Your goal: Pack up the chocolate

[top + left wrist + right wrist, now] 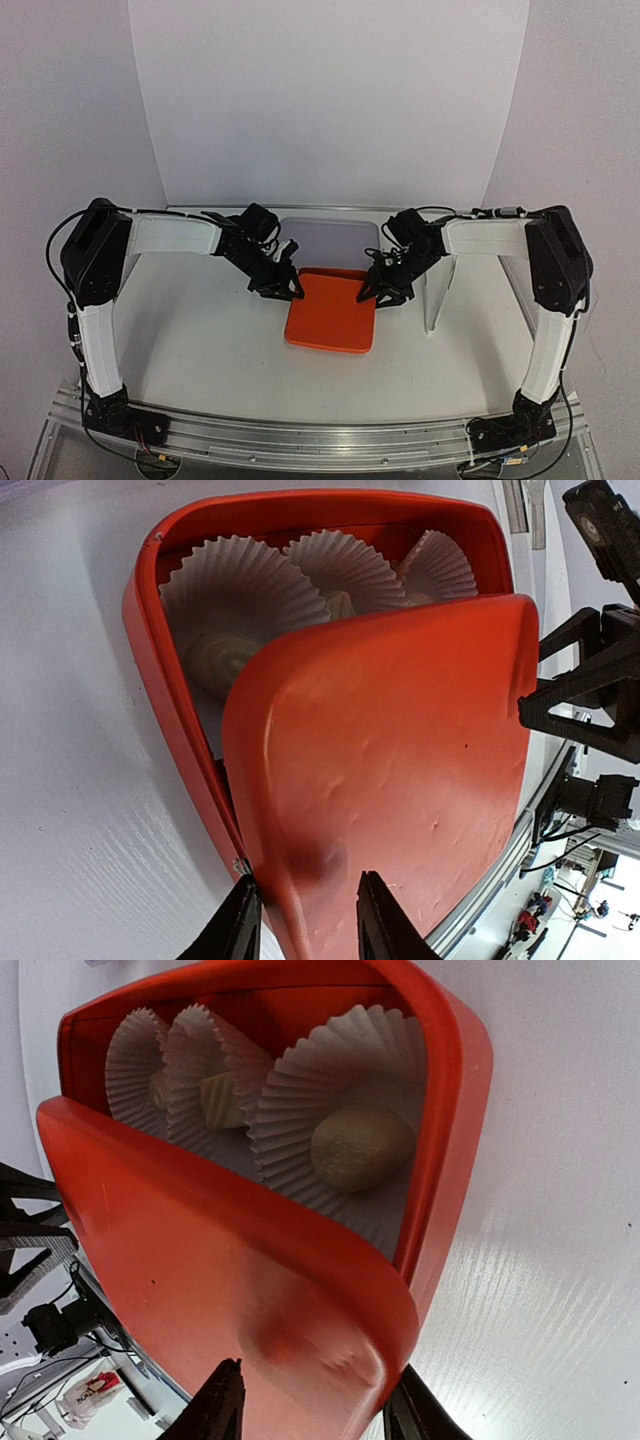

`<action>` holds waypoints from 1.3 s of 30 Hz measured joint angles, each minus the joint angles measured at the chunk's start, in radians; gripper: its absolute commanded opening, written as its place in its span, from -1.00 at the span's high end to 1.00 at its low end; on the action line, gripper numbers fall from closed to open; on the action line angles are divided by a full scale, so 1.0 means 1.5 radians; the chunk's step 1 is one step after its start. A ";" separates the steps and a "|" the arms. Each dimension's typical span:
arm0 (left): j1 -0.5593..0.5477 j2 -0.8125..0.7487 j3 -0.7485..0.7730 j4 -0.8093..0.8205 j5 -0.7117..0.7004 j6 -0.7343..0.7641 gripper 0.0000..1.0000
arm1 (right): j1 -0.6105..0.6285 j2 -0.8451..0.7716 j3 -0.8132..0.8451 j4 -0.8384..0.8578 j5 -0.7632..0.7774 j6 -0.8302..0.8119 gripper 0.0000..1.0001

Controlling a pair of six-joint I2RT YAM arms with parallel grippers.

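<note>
Now left tool [305,885], right tool [320,1372] open at lid's edges.

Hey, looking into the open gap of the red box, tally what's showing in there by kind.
White paper cups: 3
Cream-white chocolates: 3
Total: 6; the lid hides anything further in.

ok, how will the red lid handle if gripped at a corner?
Lid is probably stiff: it holds its shape ajar over the box. Glossy, so it may slip. Looks thin and dimpled, so likely light.
</note>
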 measured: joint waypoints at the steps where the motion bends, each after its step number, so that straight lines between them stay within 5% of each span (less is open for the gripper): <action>1: -0.001 0.002 0.004 -0.003 -0.001 0.000 0.46 | 0.000 0.000 0.001 -0.002 0.001 0.000 0.17; 28: -0.022 0.007 0.124 -0.108 -0.085 0.008 0.63 | 0.002 -0.015 0.062 -0.032 0.015 0.017 0.49; 32: -0.023 0.010 0.142 -0.109 -0.090 0.009 0.41 | 0.004 -0.016 0.080 -0.031 0.022 0.018 0.28; 39: -0.014 0.013 0.153 -0.100 -0.129 -0.001 -0.86 | 0.000 -0.018 0.081 -0.036 0.064 0.018 -0.31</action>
